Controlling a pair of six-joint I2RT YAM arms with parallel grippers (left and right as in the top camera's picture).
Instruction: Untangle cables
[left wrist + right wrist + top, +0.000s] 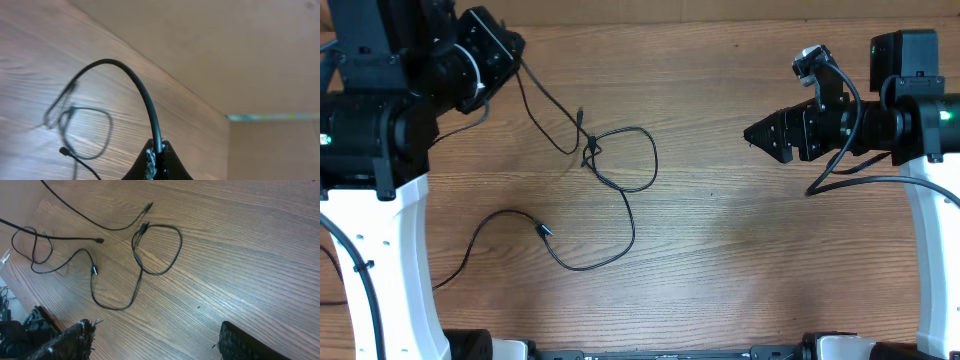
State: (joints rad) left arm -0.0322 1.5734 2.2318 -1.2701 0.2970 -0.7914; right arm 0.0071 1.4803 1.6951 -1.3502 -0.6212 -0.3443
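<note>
Several thin black cables lie on the wooden table. My left gripper (512, 52) at the back left is shut on one cable (545, 108), which runs toward a small plug (580, 114); in the left wrist view the jaws (159, 151) pinch this cable (135, 82) as it arcs up. A second cable forms a loop (638, 160) with a small tangle (590, 150), then trails to a plug (542, 230), where a third cable (480, 235) meets it. My right gripper (756, 133) is open and empty, right of the cables; its wrist view (155, 341) shows the loop (160, 250).
Thicker black cords (840, 180) hang from the right arm and by the left arm's white base (360, 270). A wall edge borders the table at the back (200, 97). Bare wood (740, 240) lies between the cables and the right arm.
</note>
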